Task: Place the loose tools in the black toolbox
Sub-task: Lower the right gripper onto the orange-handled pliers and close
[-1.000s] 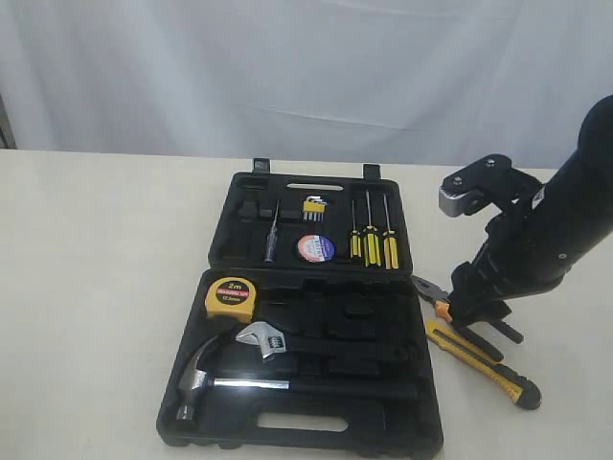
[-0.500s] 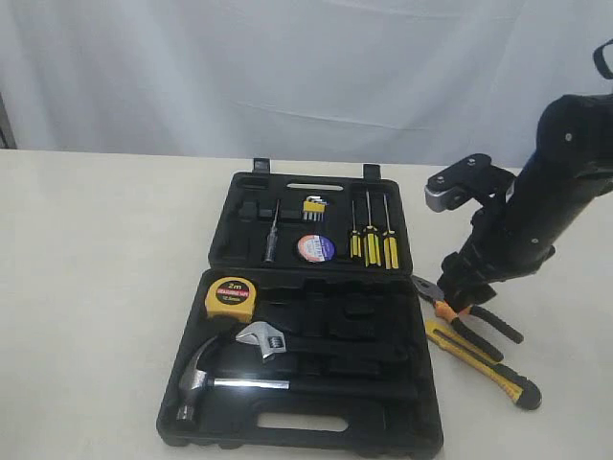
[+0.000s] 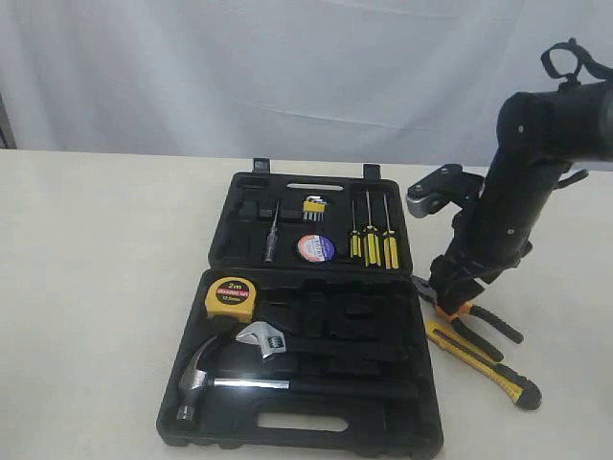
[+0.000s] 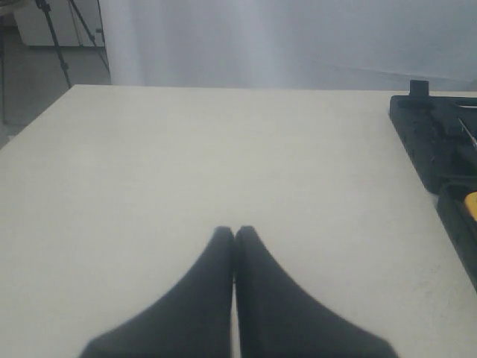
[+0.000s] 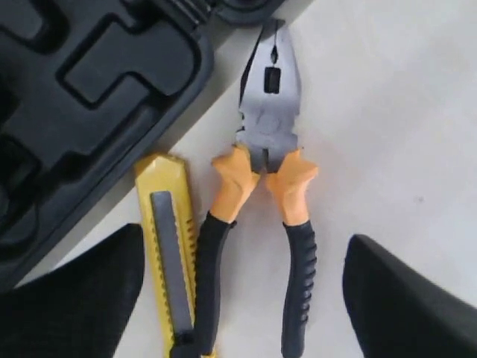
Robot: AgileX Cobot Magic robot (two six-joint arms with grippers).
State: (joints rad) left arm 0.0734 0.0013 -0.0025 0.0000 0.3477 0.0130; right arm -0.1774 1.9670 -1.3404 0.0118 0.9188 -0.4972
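Observation:
The black toolbox (image 3: 316,369) lies open on the table, with the yellow "2m" tape measure (image 3: 230,298) in its near half and the dark tape roll (image 3: 315,248) in its far half. Right of it on the table lie the orange-and-black pliers (image 3: 490,325) (image 5: 267,142) and the yellow-and-black utility knife (image 3: 476,361) (image 5: 168,242). My right gripper (image 3: 448,293) (image 5: 246,250) hangs open just above the pliers' handles, one finger on each side, touching nothing. My left gripper (image 4: 235,233) is shut and empty over bare table, left of the toolbox (image 4: 436,145).
A steel claw hammer (image 3: 206,381) and an adjustable wrench (image 3: 263,337) fill the near half. Three yellow-handled screwdrivers (image 3: 370,245) sit in the far half. A white curtain backs the table. The knife lies close along the toolbox's right edge (image 5: 112,112).
My right arm has swung upright and shifted left, bringing the open gripper over the pliers' orange neck. Pliers, knife and toolbox contents have not moved.

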